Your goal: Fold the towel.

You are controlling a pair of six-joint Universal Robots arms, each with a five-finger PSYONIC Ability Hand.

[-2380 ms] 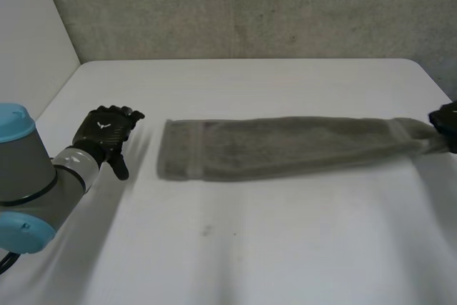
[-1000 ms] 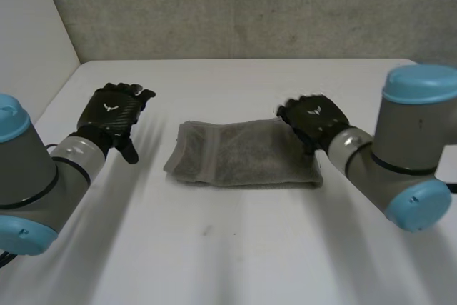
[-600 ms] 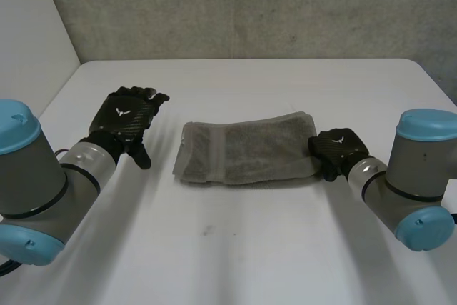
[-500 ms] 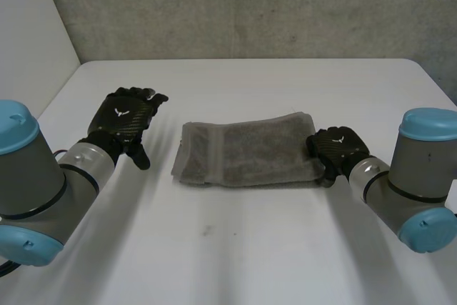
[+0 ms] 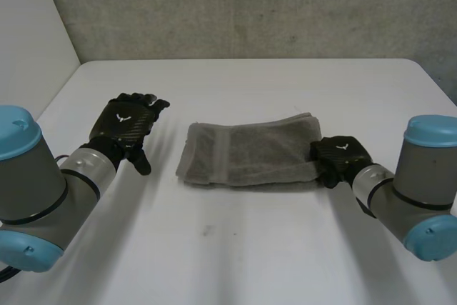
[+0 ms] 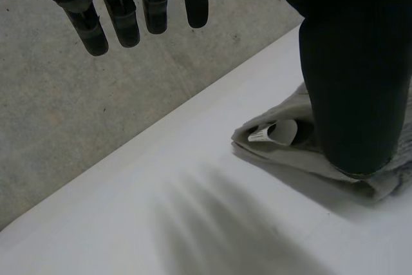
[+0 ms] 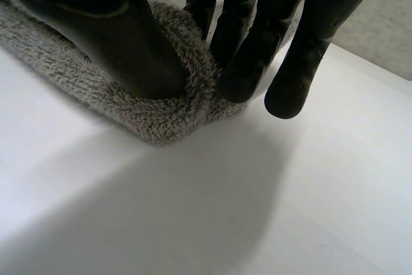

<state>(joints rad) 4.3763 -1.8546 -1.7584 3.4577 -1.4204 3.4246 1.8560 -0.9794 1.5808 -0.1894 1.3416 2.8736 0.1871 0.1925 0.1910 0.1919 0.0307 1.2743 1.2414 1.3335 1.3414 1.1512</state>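
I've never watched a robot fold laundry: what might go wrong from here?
The right hand pinches the folded end of the towel; pulling away without letting go could drag the fold open. The left hand hovers open beside the other end, so nothing pins it and the towel might slide.

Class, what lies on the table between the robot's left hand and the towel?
Nothing: the head view shows bare white table between the left hand and the towel.

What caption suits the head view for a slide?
Right robot hand pinches the end of the folded grey towel; left robot hand hovers open nearby.
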